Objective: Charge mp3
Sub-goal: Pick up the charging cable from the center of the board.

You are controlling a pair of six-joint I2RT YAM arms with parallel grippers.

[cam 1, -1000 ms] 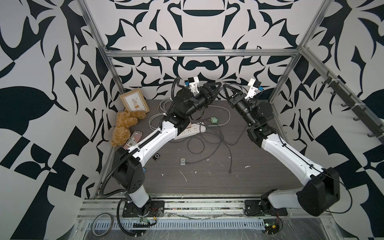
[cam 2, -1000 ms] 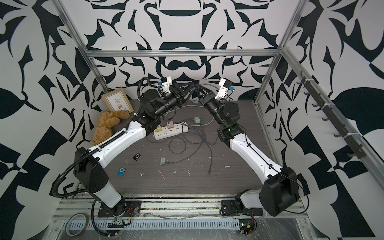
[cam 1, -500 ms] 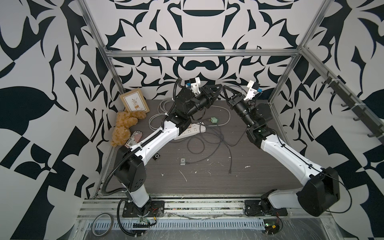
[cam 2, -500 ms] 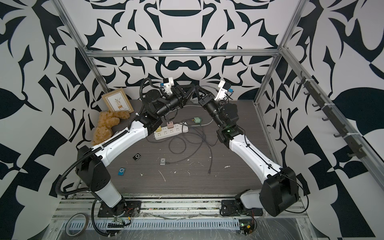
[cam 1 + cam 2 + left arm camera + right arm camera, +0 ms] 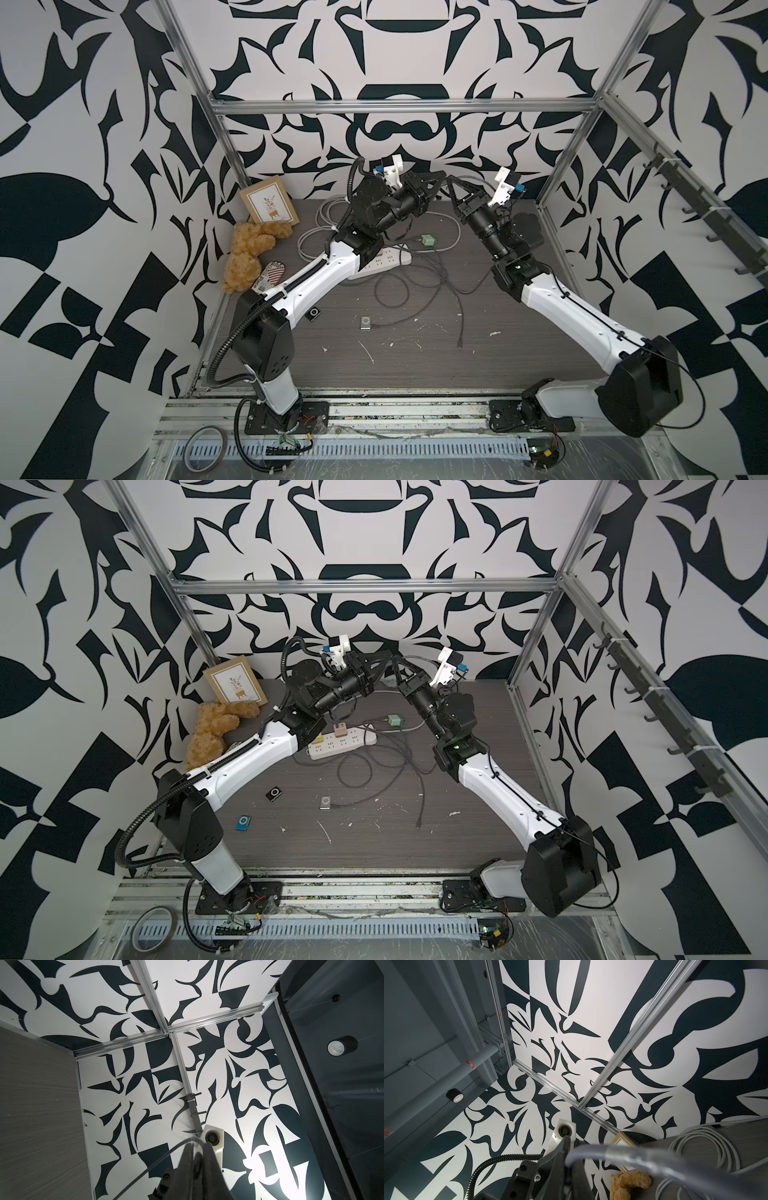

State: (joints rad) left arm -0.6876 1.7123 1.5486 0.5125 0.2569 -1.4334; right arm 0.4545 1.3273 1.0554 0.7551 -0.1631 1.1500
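Both arms rise over the back of the dark wood-grain desk [image 5: 415, 374], tips almost meeting. My left hand [image 5: 195, 1145] is pinched on a thin pale grey cable [image 5: 145, 1169]. My right hand [image 5: 572, 1147] is closed too, with a blurred grey cable [image 5: 623, 1155] across its tips. The small silver square mp3 player [image 5: 365, 322] lies mid-desk, with a thin black cord [image 5: 395, 324] at its side.

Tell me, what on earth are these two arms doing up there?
They're working on charging an mp3 player. Both arms are raised at the back of the table, tips nearly meeting: the left end effector and right end effector are shut, apparently pinching a pale grey cable between them. The silver mp3 player lies on the table with a thin black lead running up to it; the power strip sits behind it.
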